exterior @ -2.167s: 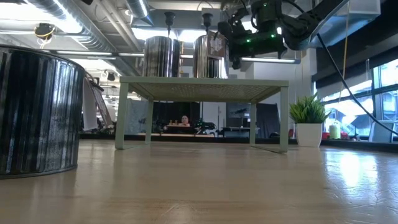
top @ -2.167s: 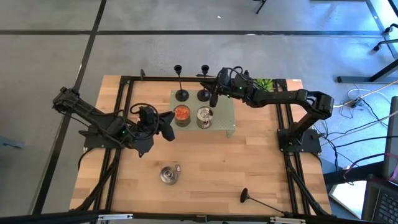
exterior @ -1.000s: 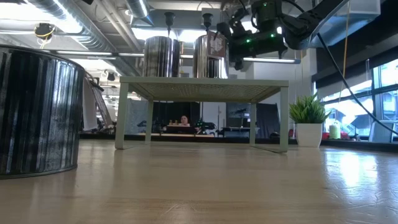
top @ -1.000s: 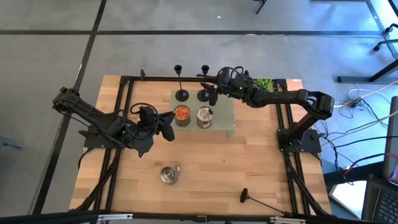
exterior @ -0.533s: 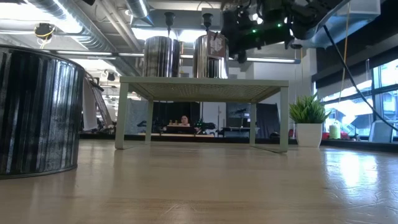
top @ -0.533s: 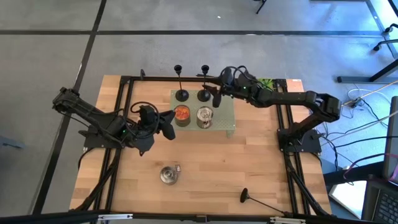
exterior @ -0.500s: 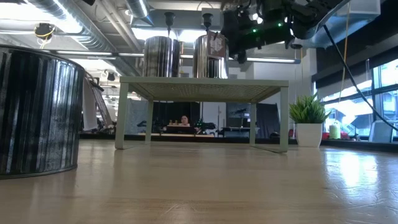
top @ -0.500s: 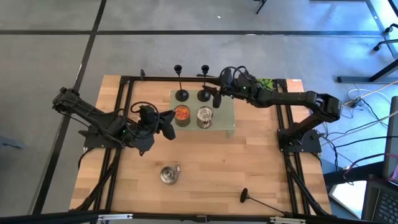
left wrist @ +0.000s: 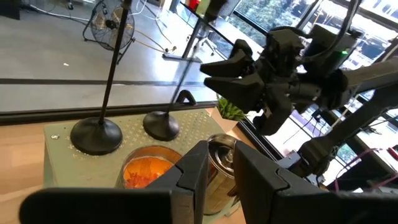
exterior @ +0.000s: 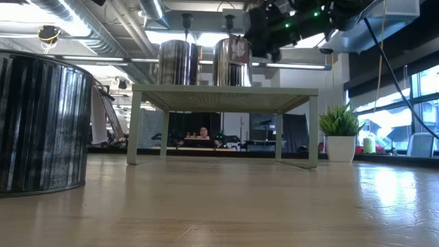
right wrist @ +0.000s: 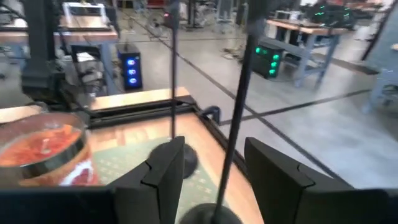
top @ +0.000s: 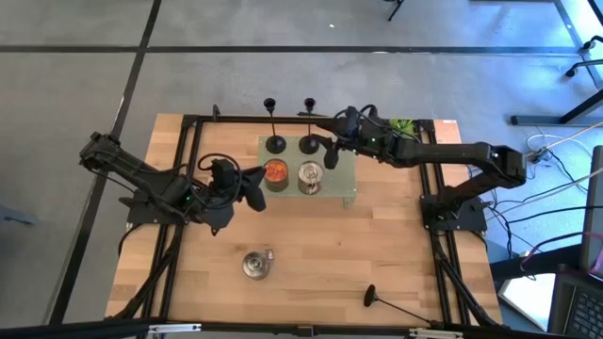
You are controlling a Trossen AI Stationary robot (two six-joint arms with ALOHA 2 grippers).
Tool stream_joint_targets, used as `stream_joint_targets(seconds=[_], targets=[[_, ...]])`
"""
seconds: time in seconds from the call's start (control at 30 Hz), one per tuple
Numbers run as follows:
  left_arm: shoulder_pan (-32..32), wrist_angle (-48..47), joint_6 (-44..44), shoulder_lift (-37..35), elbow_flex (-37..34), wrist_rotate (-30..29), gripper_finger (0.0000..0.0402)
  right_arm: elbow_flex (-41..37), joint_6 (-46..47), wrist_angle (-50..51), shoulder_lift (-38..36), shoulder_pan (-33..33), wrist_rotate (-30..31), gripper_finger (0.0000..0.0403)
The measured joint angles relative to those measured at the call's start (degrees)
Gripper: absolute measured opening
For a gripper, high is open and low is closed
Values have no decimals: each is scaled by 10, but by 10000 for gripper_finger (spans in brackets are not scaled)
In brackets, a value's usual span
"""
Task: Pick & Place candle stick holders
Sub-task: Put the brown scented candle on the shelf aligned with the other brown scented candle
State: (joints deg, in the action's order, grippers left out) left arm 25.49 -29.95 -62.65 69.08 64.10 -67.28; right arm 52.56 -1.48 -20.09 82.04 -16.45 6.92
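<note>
On the tabletop (top: 320,245): a small stand (top: 345,188) at the far middle, carrying two holders (top: 274,143) (top: 309,143) behind two cans (top: 276,174) (top: 310,176). Near front: a third can (top: 254,265), and right of it a third holder (top: 391,305) lying flat.

1. No text, brand, number or sign can be read in any view.
2. The silver tin can (exterior: 232,62) on the small green shelf (exterior: 226,90) carries a label, but its print is too small to read.
</note>
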Motion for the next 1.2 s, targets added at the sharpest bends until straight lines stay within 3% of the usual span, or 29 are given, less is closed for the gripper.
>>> stream_joint_targets(seconds=[0.37, 0.63, 0.93, 1.2], targets=[[-3, 45, 31, -17, 0, 9, 70, 0, 42, 141, -74, 12, 21, 172], [-1, 97, 113, -65, 0, 42, 70, 0, 157, 201, -167, 60, 10, 172], [-1, 102, 194, -117, 0, 197, 70, 0, 297, 172, -199, 141, -71, 172], [20, 104, 206, -112, 0, 404, 70, 0, 378, 166, -195, 231, -115, 172]])
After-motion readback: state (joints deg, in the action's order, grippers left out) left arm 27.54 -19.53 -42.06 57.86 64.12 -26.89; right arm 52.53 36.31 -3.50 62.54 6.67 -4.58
